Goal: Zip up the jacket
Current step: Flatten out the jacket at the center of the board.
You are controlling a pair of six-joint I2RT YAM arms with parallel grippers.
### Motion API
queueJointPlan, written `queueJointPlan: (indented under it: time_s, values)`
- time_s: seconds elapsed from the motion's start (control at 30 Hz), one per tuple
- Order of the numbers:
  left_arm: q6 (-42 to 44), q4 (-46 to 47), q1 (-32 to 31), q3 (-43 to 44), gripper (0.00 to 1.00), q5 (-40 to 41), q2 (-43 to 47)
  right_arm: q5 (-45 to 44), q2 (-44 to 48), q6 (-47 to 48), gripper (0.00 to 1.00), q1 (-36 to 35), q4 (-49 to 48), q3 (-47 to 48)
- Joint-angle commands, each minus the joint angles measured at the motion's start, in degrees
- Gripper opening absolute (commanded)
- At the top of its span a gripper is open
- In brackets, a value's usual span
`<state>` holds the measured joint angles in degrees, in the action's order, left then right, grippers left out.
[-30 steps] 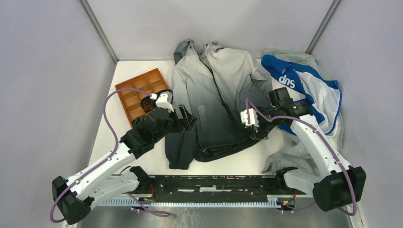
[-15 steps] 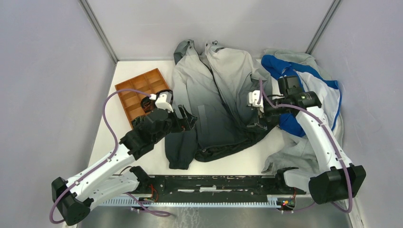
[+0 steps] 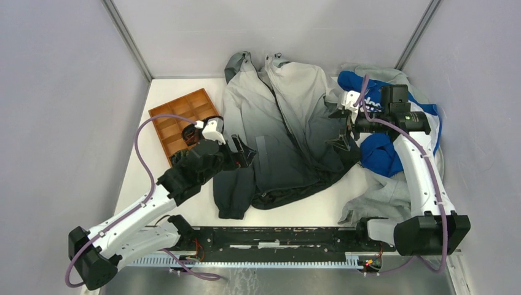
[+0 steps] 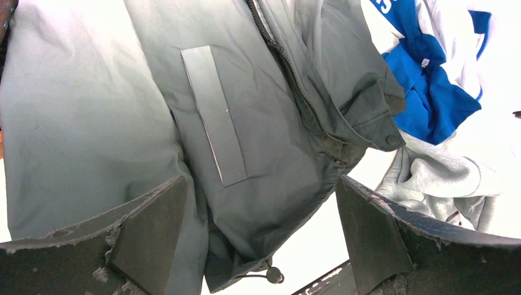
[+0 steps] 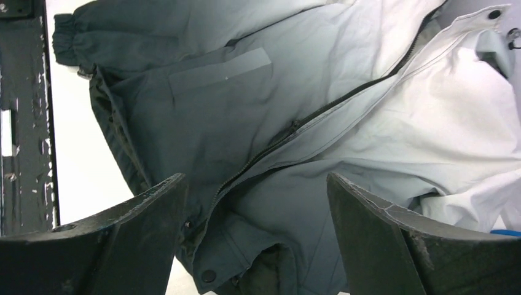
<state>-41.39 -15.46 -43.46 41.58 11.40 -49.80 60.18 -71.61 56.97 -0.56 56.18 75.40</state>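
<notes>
The jacket (image 3: 276, 132) lies front up in the middle of the table, pale grey at the collar and near black at the hem. Its dark zipper (image 3: 289, 126) runs down the front, and the lower right flap is folded over. My left gripper (image 3: 242, 152) hovers open above the jacket's left side by the sleeve; the pocket flap (image 4: 215, 117) and zipper teeth (image 4: 295, 86) lie past its fingers (image 4: 153, 227). My right gripper (image 3: 340, 130) hangs open above the jacket's right edge, with the folded hem corner and a snap button (image 5: 201, 276) below it. Neither gripper holds anything.
A brown compartment tray (image 3: 181, 120) sits at the left beside my left arm. A blue-and-white garment (image 3: 393, 117) and a light grey sweatshirt (image 3: 381, 196) are piled at the right under my right arm. A black rail (image 3: 276, 236) runs along the near edge.
My right arm has risen and swung back and to the right, from the jacket's lower right hem toward the blue garment. My left arm has hardly moved.
</notes>
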Motion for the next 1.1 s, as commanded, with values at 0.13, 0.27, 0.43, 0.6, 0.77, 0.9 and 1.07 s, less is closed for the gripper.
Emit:
queueJointPlan:
  time_s: [0.13, 0.27, 0.43, 0.6, 0.77, 0.9, 1.07]
  values:
    - [-0.2, 3.8, 0.3, 0.4, 0.96, -0.2, -1.0, 1.9, 1.6, -15.0, 0.94, 1.9, -16.3, 0.5]
    - [0.1, 4.3, 0.3, 0.5, 0.96, -0.3, -1.6, 1.5, 2.0, -20.6, 0.96, 1.9, -21.8, -2.3]
    - [0.0, 4.5, 0.4, 0.5, 0.96, -0.5, -2.0, 3.1, 2.0, -21.0, 0.98, 1.9, -22.9, -4.3]
    - [-0.3, 4.6, 0.4, -0.1, 0.96, -0.5, -1.7, 2.2, 1.6, -21.8, 0.98, 1.9, -24.0, -6.2]
    - [-0.6, 4.7, 0.4, -0.5, 0.96, -0.2, -1.1, 0.7, 1.1, -21.7, 0.98, 1.9, -24.1, -6.8]
    - [-0.9, 4.7, 0.4, -0.7, 0.96, 0.1, -1.0, -0.2, 0.8, -21.6, 0.98, 1.9, -24.3, -7.2]
    - [-1.4, 4.7, 0.4, -1.2, 0.97, 0.3, -0.5, -0.4, 0.4, -21.6, 0.98, 1.9, -24.3, -7.7]
